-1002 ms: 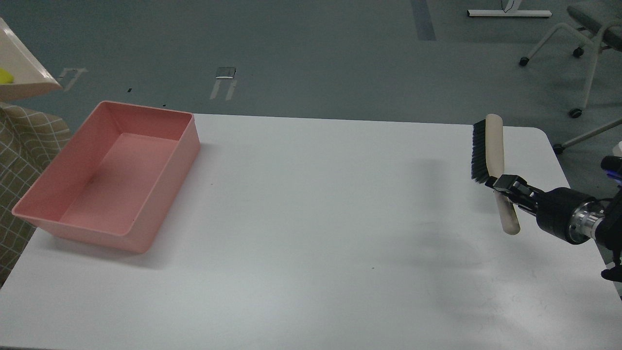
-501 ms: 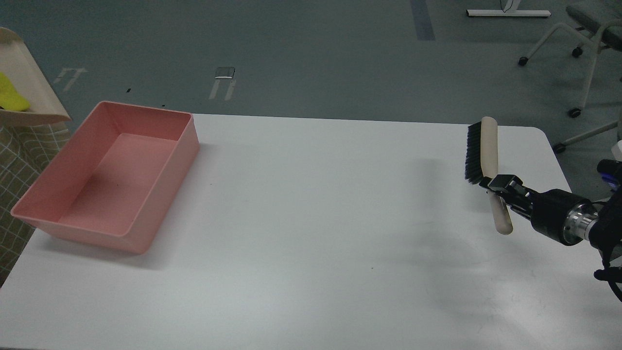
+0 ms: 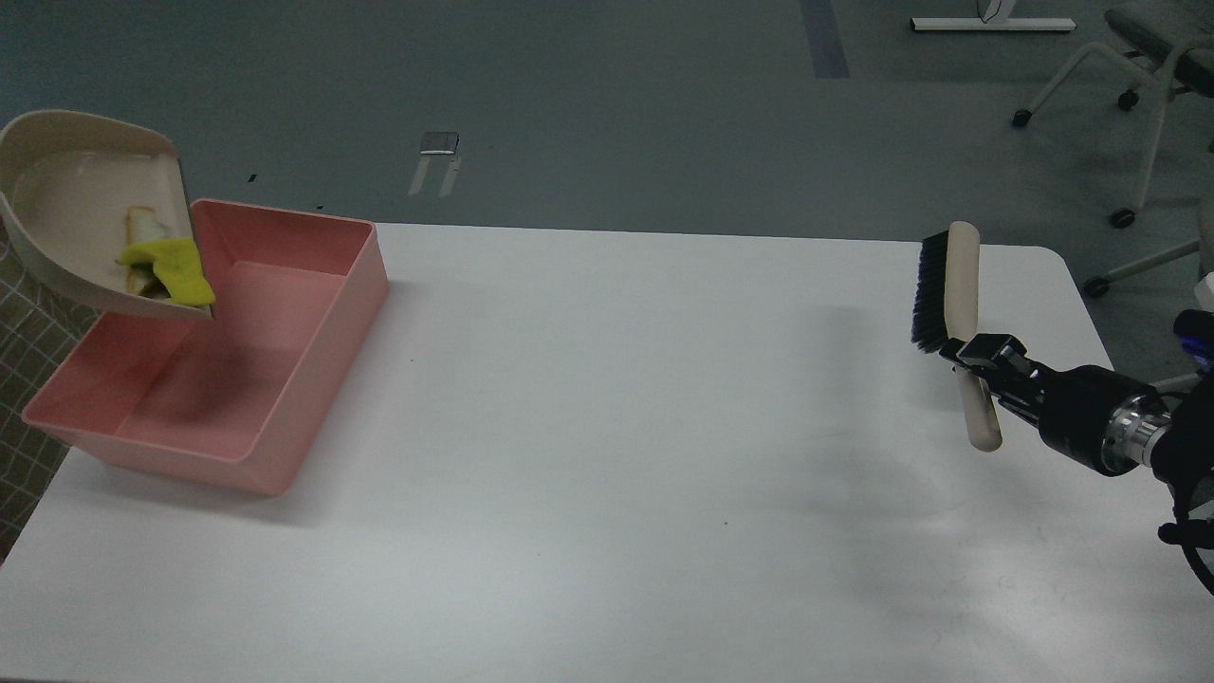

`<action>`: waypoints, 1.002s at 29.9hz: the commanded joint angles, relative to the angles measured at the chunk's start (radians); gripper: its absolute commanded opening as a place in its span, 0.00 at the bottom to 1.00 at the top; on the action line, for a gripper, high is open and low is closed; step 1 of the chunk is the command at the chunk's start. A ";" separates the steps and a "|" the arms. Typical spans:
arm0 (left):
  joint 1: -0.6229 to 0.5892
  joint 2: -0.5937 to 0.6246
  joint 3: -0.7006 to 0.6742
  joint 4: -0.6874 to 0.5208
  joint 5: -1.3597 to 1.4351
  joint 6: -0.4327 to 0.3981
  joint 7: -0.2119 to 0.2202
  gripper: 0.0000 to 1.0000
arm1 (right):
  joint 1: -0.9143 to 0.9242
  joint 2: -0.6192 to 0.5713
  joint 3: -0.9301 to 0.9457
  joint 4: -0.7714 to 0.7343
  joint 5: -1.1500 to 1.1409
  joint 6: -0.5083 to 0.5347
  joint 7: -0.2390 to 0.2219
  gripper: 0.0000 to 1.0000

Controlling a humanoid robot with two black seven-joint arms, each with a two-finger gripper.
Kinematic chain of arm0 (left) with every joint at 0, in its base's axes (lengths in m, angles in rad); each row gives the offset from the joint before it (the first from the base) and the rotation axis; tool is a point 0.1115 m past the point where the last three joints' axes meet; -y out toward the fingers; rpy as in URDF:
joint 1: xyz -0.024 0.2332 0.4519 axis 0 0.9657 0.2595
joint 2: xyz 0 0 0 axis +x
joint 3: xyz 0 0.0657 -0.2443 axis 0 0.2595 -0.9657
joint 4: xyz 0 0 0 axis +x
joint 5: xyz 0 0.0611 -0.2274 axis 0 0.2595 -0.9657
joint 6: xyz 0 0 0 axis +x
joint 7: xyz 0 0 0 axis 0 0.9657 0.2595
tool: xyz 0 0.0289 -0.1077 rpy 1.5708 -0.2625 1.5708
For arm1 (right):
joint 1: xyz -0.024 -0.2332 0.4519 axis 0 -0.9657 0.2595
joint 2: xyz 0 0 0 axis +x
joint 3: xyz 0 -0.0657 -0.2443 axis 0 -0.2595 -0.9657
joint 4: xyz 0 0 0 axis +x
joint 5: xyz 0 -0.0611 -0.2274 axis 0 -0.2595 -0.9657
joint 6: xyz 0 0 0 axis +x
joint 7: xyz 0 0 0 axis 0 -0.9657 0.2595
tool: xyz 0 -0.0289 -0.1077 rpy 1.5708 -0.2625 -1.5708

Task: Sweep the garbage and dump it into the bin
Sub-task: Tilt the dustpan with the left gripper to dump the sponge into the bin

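The beige dustpan [image 3: 66, 204] hangs tilted over the left end of the pink bin [image 3: 313, 370], its lip pointing down into it. The yellow sponge-like scrap [image 3: 178, 270] lies at the pan's lip. The whitish slice with a brown edge [image 3: 144, 228] lies just behind it in the pan. The bin's floor shows no scraps. My left gripper is out of view past the left edge. My right gripper [image 3: 986, 365] at the right is shut on the handle of the beige brush [image 3: 960, 285], held above the table with its black bristles facing left.
The white table [image 3: 607, 455] carries only the bin. A checked cloth [image 3: 28, 323] hangs at the left edge. Office chair legs [image 3: 1119, 123] stand on the grey floor beyond the table's far right corner.
The dustpan has swung in from the left edge to above the bin and tipped its lip down. Both scraps have slid to the lip. The brush has barely moved.
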 commanded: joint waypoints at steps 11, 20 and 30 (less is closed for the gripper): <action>-0.102 0.019 0.005 -0.005 0.054 0.000 -0.006 0.01 | 0.005 0.002 0.009 0.004 0.000 0.000 0.000 0.00; -0.359 -0.033 0.005 0.015 -0.154 0.000 0.002 0.01 | -0.001 -0.058 0.014 -0.004 -0.008 0.000 0.000 0.00; -0.353 -0.423 0.011 0.015 -0.209 0.000 0.019 0.01 | -0.005 -0.204 0.014 -0.117 -0.015 0.000 0.001 0.00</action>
